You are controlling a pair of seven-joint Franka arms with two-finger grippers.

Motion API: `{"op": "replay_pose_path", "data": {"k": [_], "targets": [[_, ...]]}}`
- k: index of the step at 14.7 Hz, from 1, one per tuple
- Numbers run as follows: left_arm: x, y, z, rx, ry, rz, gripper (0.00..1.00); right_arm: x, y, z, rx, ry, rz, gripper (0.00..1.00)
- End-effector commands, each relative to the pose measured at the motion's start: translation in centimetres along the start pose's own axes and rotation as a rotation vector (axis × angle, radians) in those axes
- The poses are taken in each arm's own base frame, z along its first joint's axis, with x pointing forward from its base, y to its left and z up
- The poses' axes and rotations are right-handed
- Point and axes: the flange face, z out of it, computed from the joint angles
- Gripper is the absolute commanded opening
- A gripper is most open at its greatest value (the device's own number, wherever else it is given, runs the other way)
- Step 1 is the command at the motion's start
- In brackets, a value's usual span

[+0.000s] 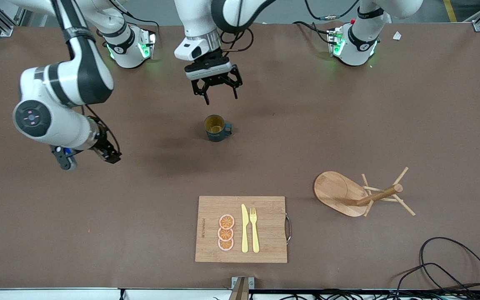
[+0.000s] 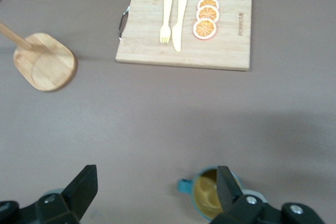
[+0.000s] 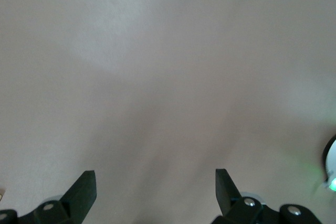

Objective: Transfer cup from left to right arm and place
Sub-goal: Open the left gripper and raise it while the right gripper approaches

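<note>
The cup [image 1: 215, 127], dark teal with a mustard-yellow inside and a loop handle, stands upright on the brown table near its middle. My left gripper [image 1: 222, 99] hangs open and empty over the table just beside the cup, on the robots' side of it. In the left wrist view the cup [image 2: 205, 193] sits partly under one finger [image 2: 224, 182] of the left gripper [image 2: 156, 177]. My right gripper [image 1: 90, 160] is open and empty over bare table toward the right arm's end. The right wrist view shows the right gripper [image 3: 155, 179] over bare table only.
A wooden cutting board [image 1: 265, 246] with a yellow knife, a fork and three orange slices lies near the front camera, and shows in the left wrist view [image 2: 231, 51]. A wooden peg rack [image 1: 348, 193] lies tipped over toward the left arm's end. Cables [image 1: 452, 266] lie at the table corner.
</note>
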Motion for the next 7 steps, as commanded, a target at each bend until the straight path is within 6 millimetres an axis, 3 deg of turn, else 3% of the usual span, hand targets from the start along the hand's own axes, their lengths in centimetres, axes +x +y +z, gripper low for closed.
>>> {"op": "replay_pose_path", "data": {"k": [1, 4, 7], "targets": [[5.0, -3.9, -0.5, -0.021, -0.052, 0.068, 1.0, -4.7, 0.9, 2.2, 0.017, 0.006, 0.115, 1.0], [12.2, -9.0, -0.8, -0.072, -0.106, 0.111, 1.0, -11.0, 0.3, 4.9, 0.059, 0.026, 0.251, 1.0], [18.5, -15.2, 1.2, -0.104, -0.174, 0.099, 1.0, -16.3, 0.2, 6.3, 0.063, 0.039, 0.37, 1.0]]}}
